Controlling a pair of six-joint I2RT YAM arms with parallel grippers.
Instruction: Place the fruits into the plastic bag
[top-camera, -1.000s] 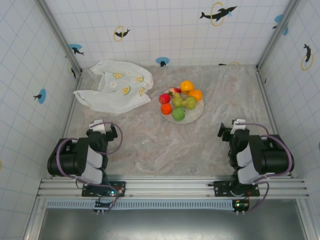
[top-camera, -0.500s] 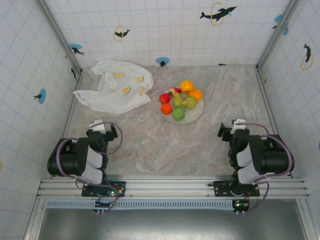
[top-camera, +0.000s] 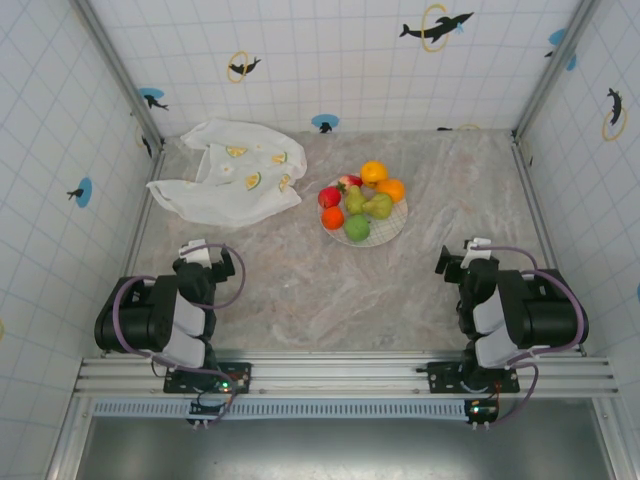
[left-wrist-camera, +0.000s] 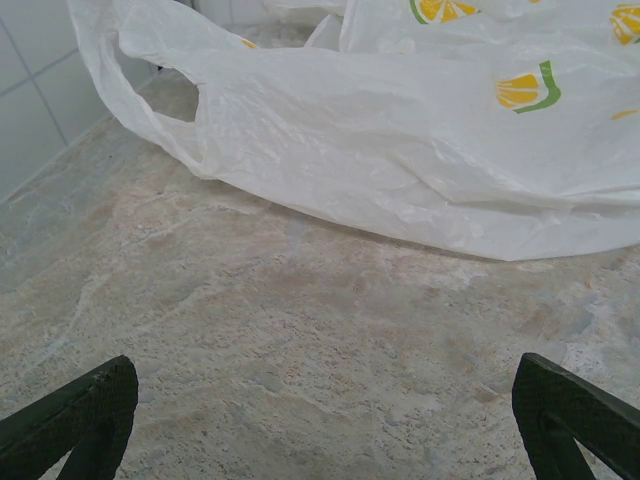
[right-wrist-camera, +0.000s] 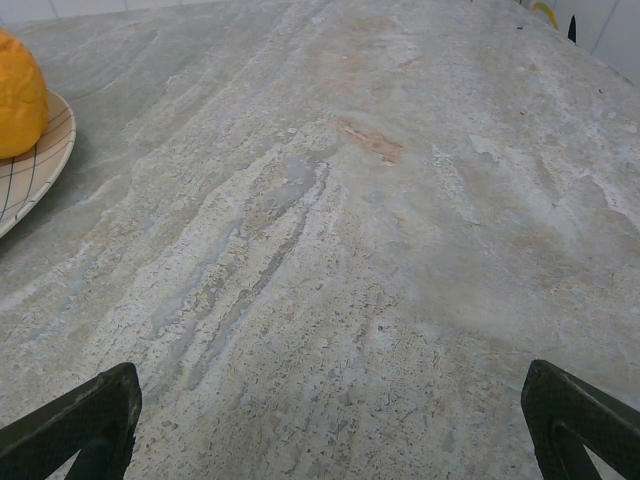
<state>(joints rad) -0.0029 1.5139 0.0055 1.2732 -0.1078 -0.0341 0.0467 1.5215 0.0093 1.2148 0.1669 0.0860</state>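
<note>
— White plastic bag (top-camera: 228, 185) crumpled far-left on my worktop (top-camera: 330, 290); fruits (top-camera: 360, 205) heaped on the checked plate (top-camera: 392, 232) beside it.
— State?
— Left pincer (left-wrist-camera: 322, 425), right pincer (right-wrist-camera: 325, 425): I see both spread, empty, near edge.

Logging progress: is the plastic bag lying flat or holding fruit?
Lying flat, crumpled, seemingly empty: the plastic bag shows no bulge, and the fruits sit piled on the plate.
</note>
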